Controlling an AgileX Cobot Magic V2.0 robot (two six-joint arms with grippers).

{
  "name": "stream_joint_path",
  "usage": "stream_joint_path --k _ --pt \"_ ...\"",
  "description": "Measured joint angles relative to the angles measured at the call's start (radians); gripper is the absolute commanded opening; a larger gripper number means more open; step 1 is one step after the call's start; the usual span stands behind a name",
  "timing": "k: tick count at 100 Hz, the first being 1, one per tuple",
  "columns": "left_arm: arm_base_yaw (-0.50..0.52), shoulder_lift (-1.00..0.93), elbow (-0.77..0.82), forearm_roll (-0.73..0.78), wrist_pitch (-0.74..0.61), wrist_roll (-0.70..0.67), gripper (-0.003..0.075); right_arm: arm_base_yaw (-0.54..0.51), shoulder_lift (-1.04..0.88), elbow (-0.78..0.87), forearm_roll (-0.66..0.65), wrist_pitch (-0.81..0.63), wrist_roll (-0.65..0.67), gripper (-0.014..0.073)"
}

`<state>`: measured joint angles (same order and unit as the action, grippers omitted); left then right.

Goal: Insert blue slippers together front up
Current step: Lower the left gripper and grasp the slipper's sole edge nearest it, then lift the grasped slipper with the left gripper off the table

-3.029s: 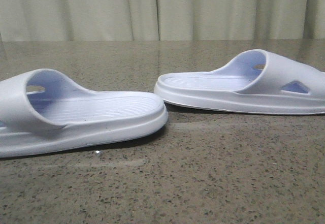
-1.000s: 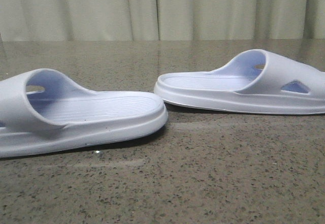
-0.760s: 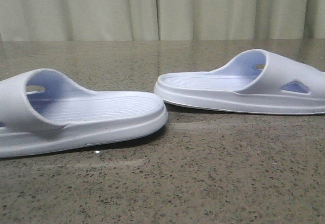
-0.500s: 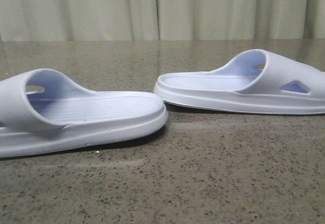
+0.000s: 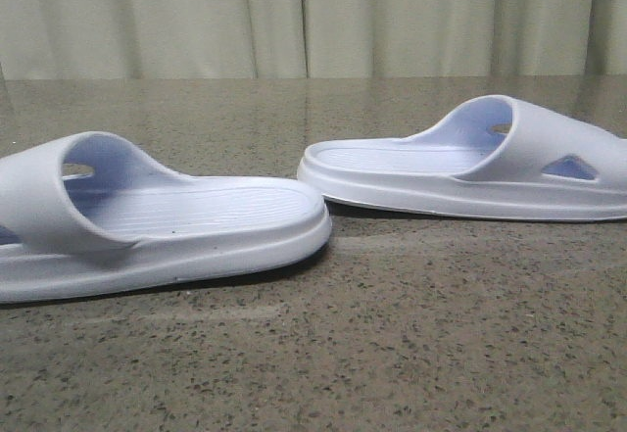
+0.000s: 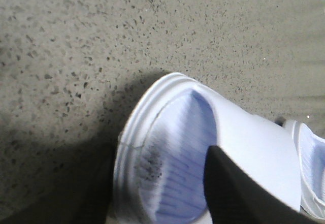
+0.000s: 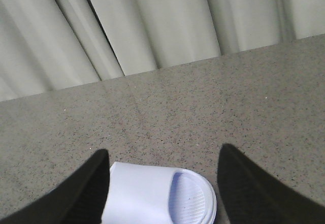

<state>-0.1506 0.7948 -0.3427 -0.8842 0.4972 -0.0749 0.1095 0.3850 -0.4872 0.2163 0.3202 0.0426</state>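
Two pale blue slippers lie sole-down on the speckled stone table (image 5: pixel 392 354). The left slipper (image 5: pixel 196 226) has its strap at the left edge of the front view. The right slipper (image 5: pixel 460 172) lies further back with its strap to the right. Neither gripper shows in the front view. In the left wrist view my left gripper (image 6: pixel 160 153) is open over the left slipper (image 6: pixel 177 148), straddling its rounded toe end. One finger (image 6: pixel 76 198) is against the outer sole wall and the other (image 6: pixel 238 193) is over the footbed. My right gripper (image 7: pixel 163 150) hangs open above the right slipper (image 7: pixel 152 193).
A pale pleated curtain (image 5: pixel 313 16) hangs along the table's far edge. Bare tabletop (image 7: pixel 203 107) lies between the right slipper and that curtain.
The left slipper has shifted a little to the right and turned slightly. The right slipper has not moved.
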Motion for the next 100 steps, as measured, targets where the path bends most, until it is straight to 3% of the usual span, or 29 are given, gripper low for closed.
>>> stream_joint_path --k 17,33,76,100 --pt "0.0 0.0 0.0 -0.004 0.006 0.0 0.0087 0.0 0.0 0.0 0.001 0.002 0.0 0.0397" --pt "0.002 0.0 0.0 -0.008 0.006 0.0 0.0016 0.0 0.0 0.0 0.001 0.006 0.0 0.0397" --pt "0.002 -0.014 0.0 -0.069 0.008 0.016 0.0016 0.0 0.0 0.0 0.001 0.008 0.0 0.0397" --pt "0.002 -0.082 0.0 -0.142 0.085 0.044 0.0016 0.0 0.0 0.0 0.001 0.008 0.0 0.0397"
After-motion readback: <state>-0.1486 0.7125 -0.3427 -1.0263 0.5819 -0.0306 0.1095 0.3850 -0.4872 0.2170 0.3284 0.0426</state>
